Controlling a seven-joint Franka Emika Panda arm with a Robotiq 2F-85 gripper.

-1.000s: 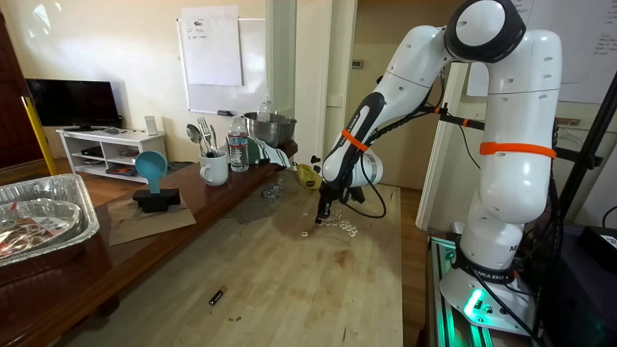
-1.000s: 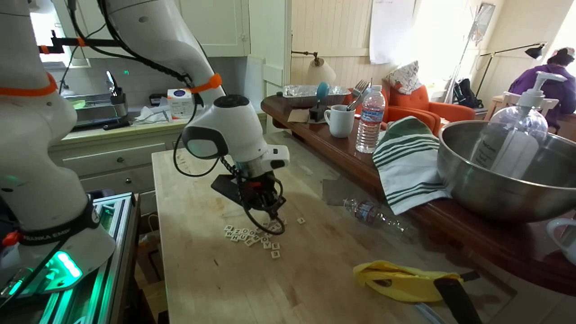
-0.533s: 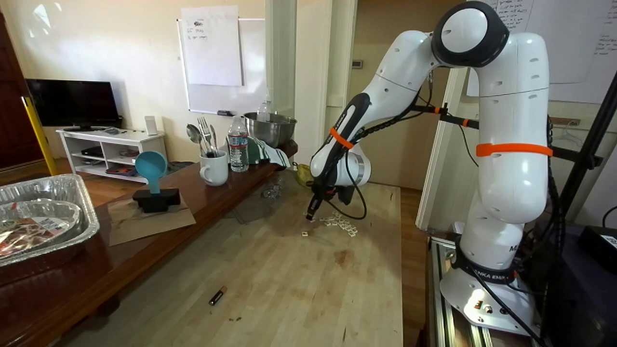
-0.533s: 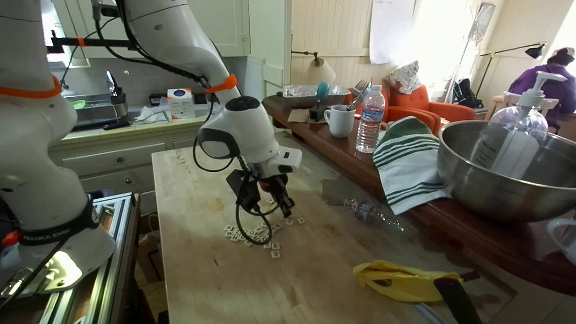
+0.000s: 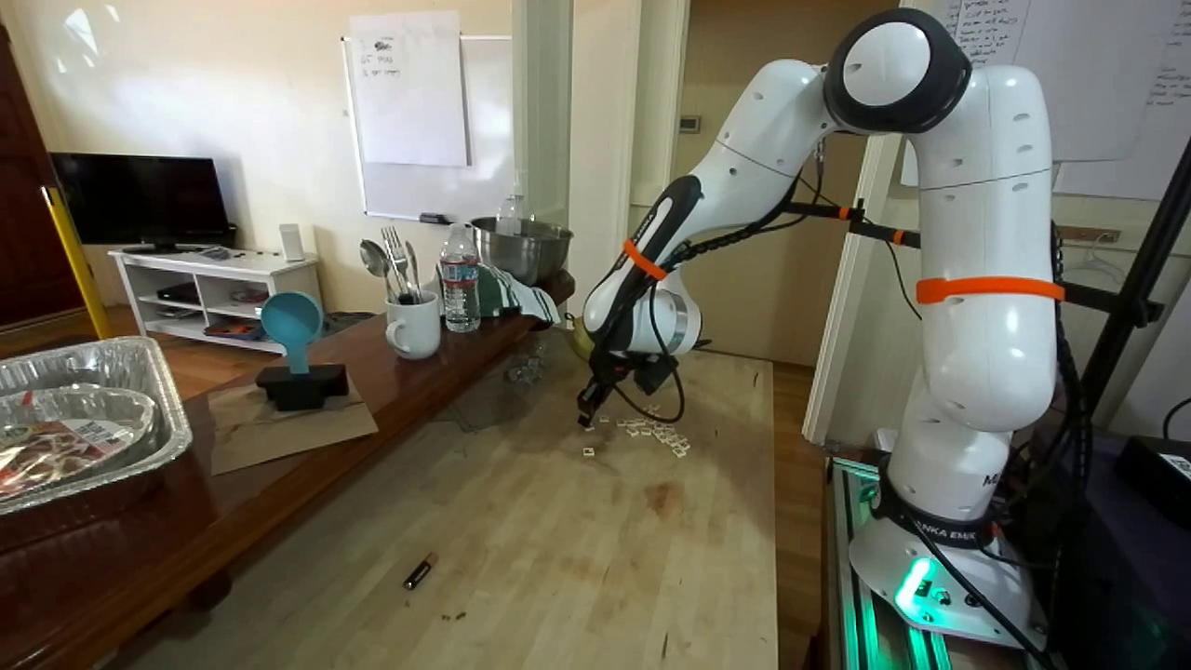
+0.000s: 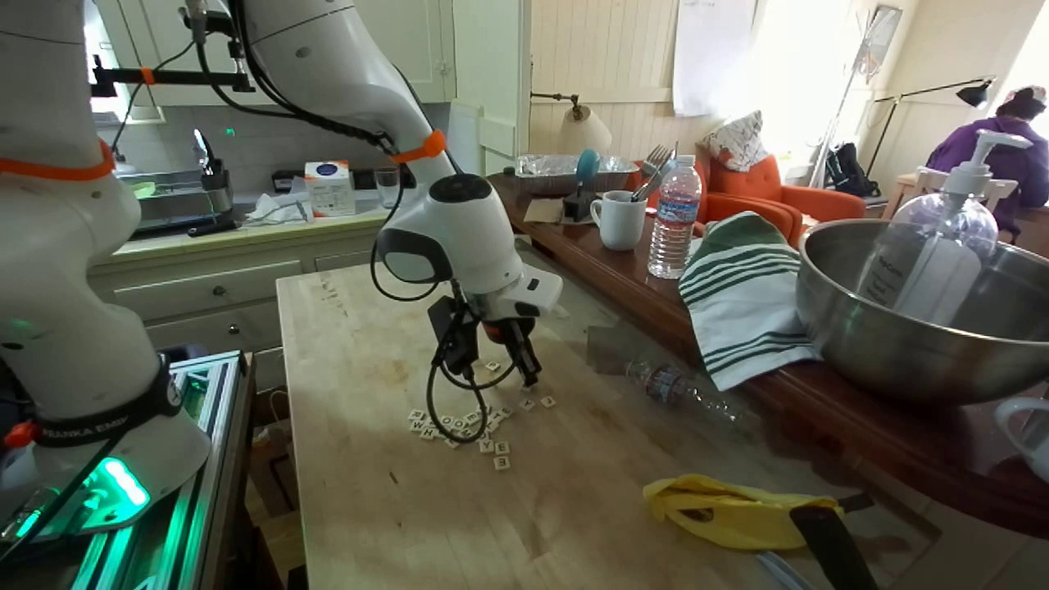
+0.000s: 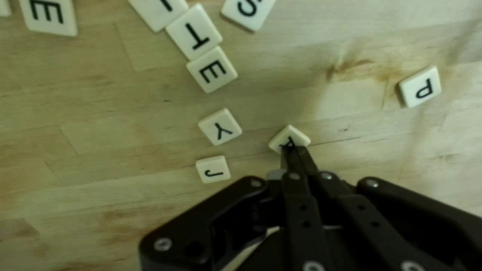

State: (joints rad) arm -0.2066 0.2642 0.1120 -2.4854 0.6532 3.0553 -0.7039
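My gripper [image 7: 296, 148] is shut, with no gap and nothing between its fingertips. In the wrist view the tips overlap the near edge of a cream letter tile marked A [image 7: 289, 135]; I cannot tell whether they touch it. Tile Y [image 7: 226, 131] and tile J [image 7: 213, 177] lie to the left. Tile P [image 7: 411, 94] lies apart to the right. Tile E [image 7: 205, 81] and tile T [image 7: 188, 37] lie further up with more tiles. In both exterior views the gripper [image 5: 585, 421] [image 6: 531, 378] points down low over the wooden table, beside the tile cluster [image 5: 656, 431] [image 6: 459, 426].
A battery [image 5: 420, 571] lies on the table [image 5: 558, 558]. A clear bottle [image 6: 668, 385] and a yellow pouch [image 6: 729, 512] lie near the raised dark counter [image 6: 787, 393]. On the counter stand a mug [image 6: 619, 221], a water bottle [image 6: 675, 217], a striped towel [image 6: 742, 303] and a steel bowl [image 6: 901, 352].
The gripper has moved a little way toward the dark counter, leftward and rightward in the respective exterior views. The wrist has turned. The tiles beneath it are now uncovered.
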